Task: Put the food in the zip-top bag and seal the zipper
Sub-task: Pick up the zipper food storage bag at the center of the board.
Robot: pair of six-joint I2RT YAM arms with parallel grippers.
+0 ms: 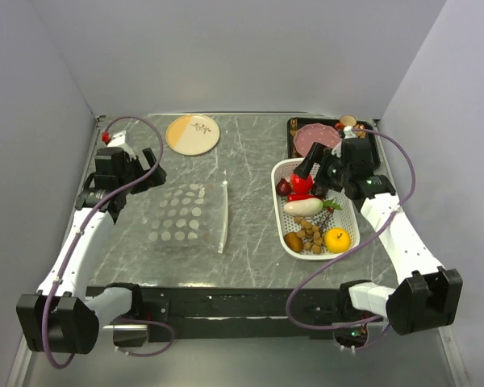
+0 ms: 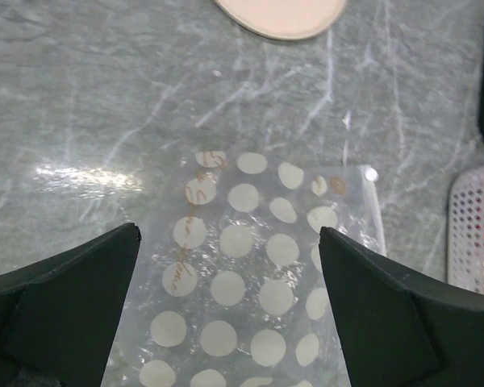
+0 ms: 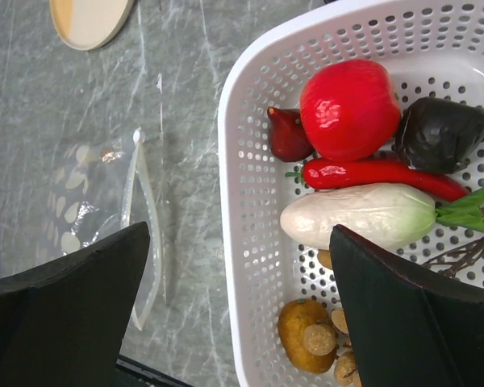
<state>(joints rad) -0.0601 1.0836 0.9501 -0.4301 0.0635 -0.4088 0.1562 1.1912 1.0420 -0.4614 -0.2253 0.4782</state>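
The clear dotted zip-top bag lies flat on the table, its white zipper along its right edge. My left gripper is open and empty, high above the bag's far left end; the left wrist view shows the bag between the fingers. The food sits in a white basket: yellow fruit, brown oval, nuts, white-and-green vegetable, red pieces. My right gripper is open and empty above the basket's far end. The right wrist view shows the vegetable and red chili.
A beige plate lies at the back middle. A black tray with a pink plate stands behind the basket. Grey walls close in the table on the left, right and back.
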